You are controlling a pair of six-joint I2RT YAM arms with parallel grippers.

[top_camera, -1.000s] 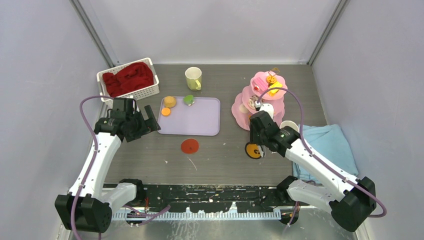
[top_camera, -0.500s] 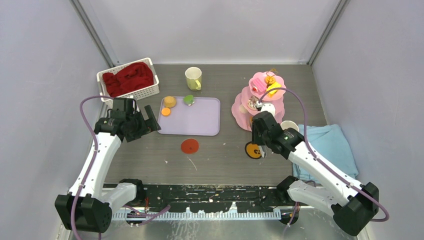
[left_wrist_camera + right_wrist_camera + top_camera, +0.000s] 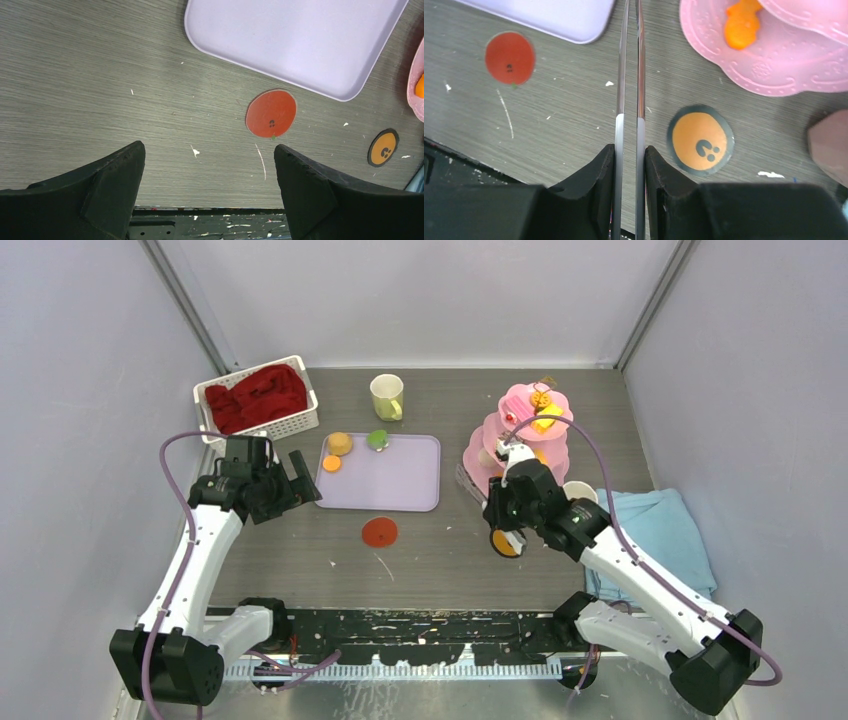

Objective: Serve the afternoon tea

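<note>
The pink three-tier stand (image 3: pixel 525 425) stands at the right rear with several small pastries on its tiers. In the right wrist view its bottom tier (image 3: pixel 784 65) carries an orange pastry (image 3: pixel 741 22). My right gripper (image 3: pixel 503 512) hovers just left of the stand, shut on thin metal tongs (image 3: pixel 619 132) that point toward the tray. A bun (image 3: pixel 340 443), an orange sweet (image 3: pixel 331 463) and a green sweet (image 3: pixel 377 439) lie on the lilac tray (image 3: pixel 400 485). The yellow-green mug (image 3: pixel 387 396) stands behind it. A pink mug (image 3: pixel 578 491) sits by the towel. My left gripper (image 3: pixel 300 478) is open and empty left of the tray.
A white basket of red cloth (image 3: pixel 258 400) stands at the rear left. A red disc (image 3: pixel 379 532) and an orange disc (image 3: pixel 505 542) lie flat on the table. A folded light-blue towel (image 3: pixel 665 530) lies at the right.
My right gripper has shifted a little left and away from the stand's front, still holding the tongs. The left arm has not moved.
</note>
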